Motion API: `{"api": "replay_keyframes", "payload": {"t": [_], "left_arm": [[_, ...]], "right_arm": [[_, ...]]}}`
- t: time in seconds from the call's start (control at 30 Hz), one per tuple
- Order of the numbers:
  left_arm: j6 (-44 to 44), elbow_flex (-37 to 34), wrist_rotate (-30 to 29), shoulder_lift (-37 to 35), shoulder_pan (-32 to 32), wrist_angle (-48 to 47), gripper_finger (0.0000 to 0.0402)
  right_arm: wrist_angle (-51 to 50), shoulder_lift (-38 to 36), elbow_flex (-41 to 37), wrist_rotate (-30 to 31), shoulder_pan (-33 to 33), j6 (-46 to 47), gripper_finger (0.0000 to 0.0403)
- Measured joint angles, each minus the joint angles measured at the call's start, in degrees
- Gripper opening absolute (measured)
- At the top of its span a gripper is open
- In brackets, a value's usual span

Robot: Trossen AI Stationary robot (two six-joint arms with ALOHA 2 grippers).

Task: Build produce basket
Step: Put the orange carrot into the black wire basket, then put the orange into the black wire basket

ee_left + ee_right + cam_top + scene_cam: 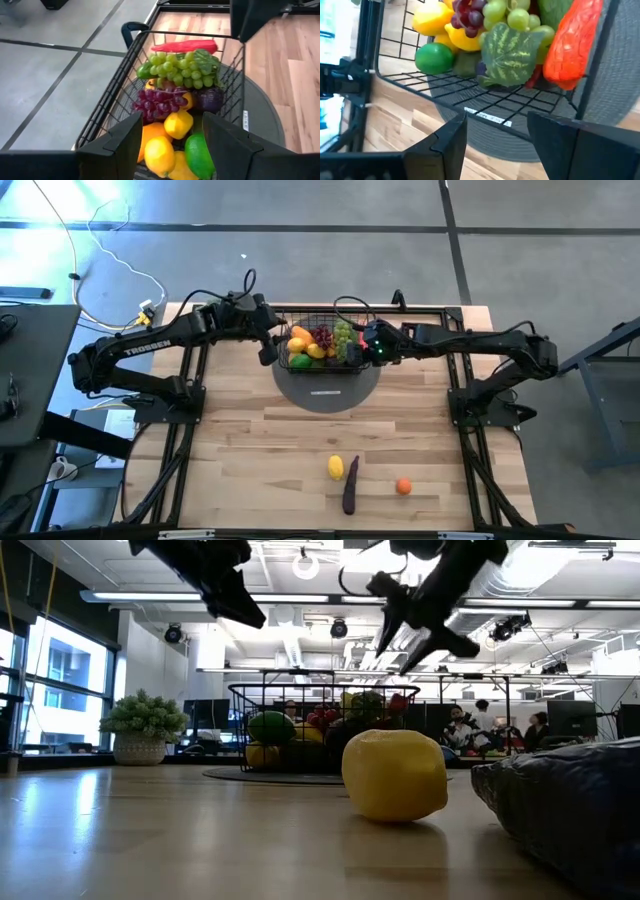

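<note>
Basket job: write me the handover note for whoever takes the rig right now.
Left gripper: open, empty, at the left end of the basket.
Right gripper: open, empty, at the basket's right end.
The basket sits on the grey disc at the table's far middle, with grapes, lemons, a red pepper and more inside.
Left: a lemon, an eggplant and an orange fruit lie on the near table, not yet in the basket.

Both arms raised, L fingers (122,142) & R fingers (447,140) apart.
</note>
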Motion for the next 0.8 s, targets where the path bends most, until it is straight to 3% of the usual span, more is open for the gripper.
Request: {"api": "replay_keyframes", "payload": {"t": [0.3, 0.8], "left_arm": [[-1.32, 0.00, 2.60, 0.00, -4.33, 0.01, 0.0197], [-22.58, 0.00, 11.75, -0.01, -17.53, -0.07, 0.0204]], "right_arm": [[-9.86, -0.04, 8.26, 5.19, 4.10, -0.35, 0.0188], [-10.39, -0.02, 9.06, 5.87, 16.95, 6.15, 0.0188]]}}
